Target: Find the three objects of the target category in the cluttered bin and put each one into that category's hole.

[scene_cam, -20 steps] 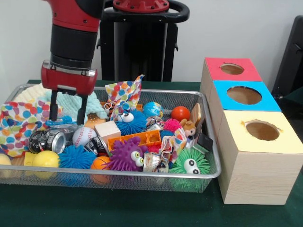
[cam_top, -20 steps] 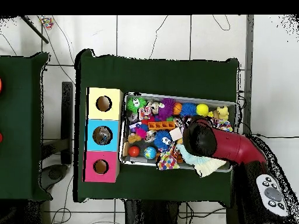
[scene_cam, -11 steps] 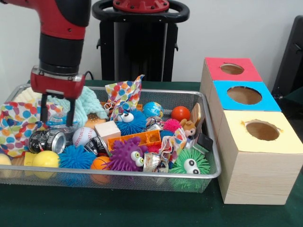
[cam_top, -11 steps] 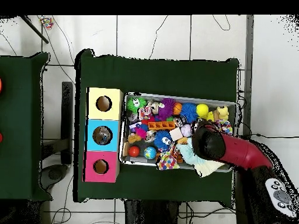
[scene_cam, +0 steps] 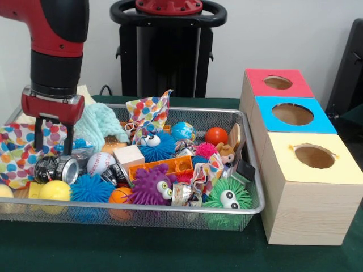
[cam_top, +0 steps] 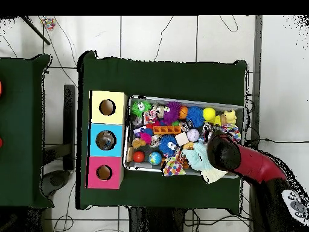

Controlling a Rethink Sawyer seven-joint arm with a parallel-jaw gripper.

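Bin (scene_cam: 249, 211): wire mesh tray, long axis running side to side in the front view, on the green desk (scene_cam: 170, 249), beside the boxes
Bin contents: packed with toys and cloth; which category was the target could not be told
Spiky toys: purple one with eyes (scene_cam: 152, 186) at the near middle, green one with an eye (scene_cam: 228, 196) at the near right corner, blue one with eyes (scene_cam: 154, 143) behind them, plain blue one (scene_cam: 91, 187) near the left
Balls: baseball (scene_cam: 100, 162) left of centre, yellow ball (scene_cam: 54, 191) at the near left, red ball (scene_cam: 216, 136) and globe ball (scene_cam: 182, 131) toward the far right
Other items: orange grid piece (scene_cam: 164, 166) lying flat, long axis side to side; wooden cube (scene_cam: 129, 155) just behind it; metal can (scene_cam: 57, 169) on its side, long axis side to side
Cloth: polka-dot rag (scene_cam: 17, 148) at the left end, mint knit (scene_cam: 96, 124) behind the baseball
Boxes: red (scene_cam: 278, 83), blue (scene_cam: 292, 114) and yellow (scene_cam: 313, 156) in a row right of the bin, each with a round hole on top; front view showed nothing in the holes
Arm: red and black, coming down vertical over the bin's left end
Pincer (scene_cam: 52, 149): pointing straight down, fingers spread, tips just above the can and beside the rag, pinching nothing
Overhead: the arm (cam_top: 241, 162) covered the bin's end farthest from the boxes
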